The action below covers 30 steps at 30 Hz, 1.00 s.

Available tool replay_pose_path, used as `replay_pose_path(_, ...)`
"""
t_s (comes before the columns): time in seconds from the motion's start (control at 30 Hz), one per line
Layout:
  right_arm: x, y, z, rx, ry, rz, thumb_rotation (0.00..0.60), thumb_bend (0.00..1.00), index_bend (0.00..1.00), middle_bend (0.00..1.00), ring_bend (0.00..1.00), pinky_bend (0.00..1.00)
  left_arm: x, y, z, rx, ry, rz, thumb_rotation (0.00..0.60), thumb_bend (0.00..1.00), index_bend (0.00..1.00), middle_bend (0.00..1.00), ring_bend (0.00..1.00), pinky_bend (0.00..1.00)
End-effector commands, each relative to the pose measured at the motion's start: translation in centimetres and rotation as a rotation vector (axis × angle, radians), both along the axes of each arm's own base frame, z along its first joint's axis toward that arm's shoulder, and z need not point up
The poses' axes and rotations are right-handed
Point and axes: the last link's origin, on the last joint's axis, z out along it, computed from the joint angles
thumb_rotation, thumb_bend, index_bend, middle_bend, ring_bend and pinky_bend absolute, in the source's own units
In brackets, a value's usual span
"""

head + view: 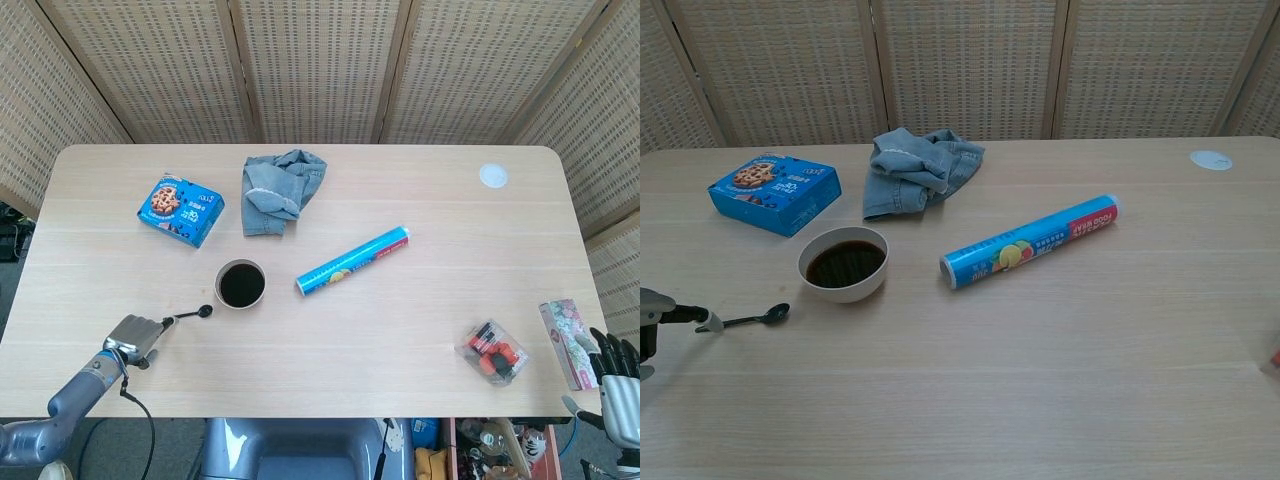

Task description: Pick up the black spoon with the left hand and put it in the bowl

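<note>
Left hand (135, 335) sits at the worktop's (400, 330) near-left edge, fingertips at the handle end of the black spoon (190, 315); can't tell if it's actually gripping. Spoon lies flat on the worktop just beside the bowl (241, 285), not in it. Right hand (612, 370) is off the right edge, fingers spread, holding nothing.
</note>
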Motion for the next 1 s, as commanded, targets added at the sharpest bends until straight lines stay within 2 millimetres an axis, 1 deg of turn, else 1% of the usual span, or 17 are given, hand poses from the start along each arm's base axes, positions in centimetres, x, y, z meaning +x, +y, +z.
replay_pose_path(0.03,0.0,0.0,0.0,0.001,0.000,-0.002,0.600,0.21,0.17,0.14,0.00,0.00,-0.2,0.2,0.0,0.001,0.013,0.000,0.600,0.54,0.09,0.80,0.75,0.68)
replay_pose_path(0.3,0.0,0.0,0.0,-0.001,0.000,0.000,0.600,0.21,0.17,0.14,0.00,0.00,-0.2,1.0,0.0,0.022,0.018,0.011,0.600,0.54,0.09,0.80,0.75,0.68)
replay_pose_path(0.43,-0.1,0.1,0.0,0.000,-0.001,-0.002,0.600,0.21,0.17,0.14,0.00,0.00,-0.2,1.6,0.3,0.053,0.008,0.018,0.600,0.54,0.09,0.80,0.75,0.68)
replay_pose_path(0.53,0.0,0.0,0.0,-0.002,-0.001,-0.001,0.600,0.21,0.17,0.14,0.00,0.00,-0.1,1.6,0.6,0.072,-0.012,0.020,0.600,0.54,0.09,0.80,0.74,0.68)
replay_pose_path(0.63,0.0,-0.1,-0.1,-0.001,-0.001,0.003,0.600,0.21,0.17,0.14,0.00,0.00,0.2,1.5,1.1,0.112,-0.049,0.005,0.600,0.54,0.09,0.78,0.73,0.68)
replay_pose_path(0.7,0.1,-0.2,-0.2,0.004,-0.002,0.005,0.600,0.21,0.17,0.14,0.00,0.00,0.3,1.6,1.4,0.170,-0.080,-0.026,0.600,0.54,0.09,0.77,0.72,0.68)
replay_pose_path(0.73,0.1,-0.2,-0.2,0.005,-0.003,0.006,0.600,0.21,0.17,0.14,0.00,0.00,0.3,1.6,1.5,0.192,-0.089,-0.038,0.600,0.53,0.09,0.77,0.72,0.68)
replay_pose_path(0.83,0.2,-0.3,-0.3,0.008,-0.004,0.010,0.600,0.21,0.17,0.14,0.00,0.00,0.1,1.9,1.8,0.302,-0.143,-0.082,0.600,0.43,0.13,0.77,0.71,0.68)
replay_pose_path(0.93,0.2,-0.4,-0.3,0.009,-0.005,0.011,0.600,0.21,0.17,0.14,0.00,0.00,-0.1,2.0,1.9,0.364,-0.180,-0.102,0.600,0.35,0.22,0.77,0.71,0.68)
replay_pose_path(1.0,0.2,-0.4,-0.4,0.010,-0.005,0.012,0.600,0.21,0.17,0.14,0.00,0.00,-0.5,2.3,2.1,0.424,-0.192,-0.133,0.600,0.32,0.26,0.77,0.70,0.68)
